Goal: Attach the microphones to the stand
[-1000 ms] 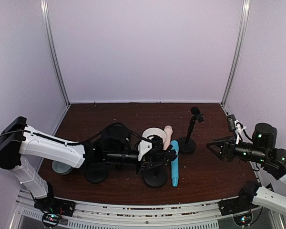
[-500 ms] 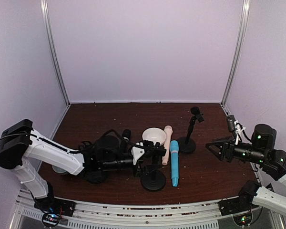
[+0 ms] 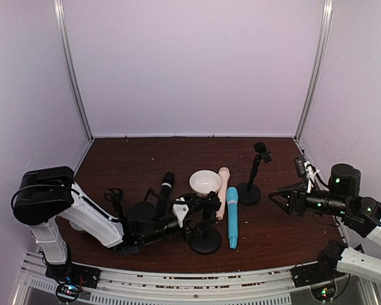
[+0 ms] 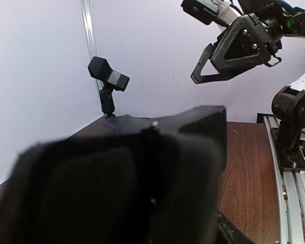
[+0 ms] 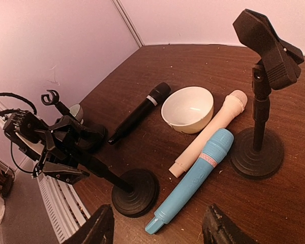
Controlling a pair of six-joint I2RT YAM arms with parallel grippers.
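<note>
Top view: no microphone is clipped yet. All three are laid flat on the tabletop [image 3: 133, 159], so the whole task is judged left to do. The black microphone [image 3: 164, 190] is found lower centre-left, long axis near vertical in frame, head up-frame. The cream-pink microphone [image 3: 221, 192] and light blue microphone [image 3: 232, 217] are laid side by side at centre, on much the same axis with heads up-frame, beside a white bowl [image 3: 204, 181]. The left claw [image 3: 206, 203] is set at the top of the near stand [image 3: 205, 240]. The right claw [image 3: 280, 198] is held at right, apart from the far stand [image 3: 249, 190].

Left wrist view: most is blocked by a dark blurred mass [image 4: 117, 183]. The far stand's clip [image 4: 108, 73] is seen empty, upper left.

Right wrist view: the right claw is spread with nothing pinched. The left claw, lower left, looks spread around the near stand's top. The microphones are seen on diagonals, heads toward upper right.
</note>
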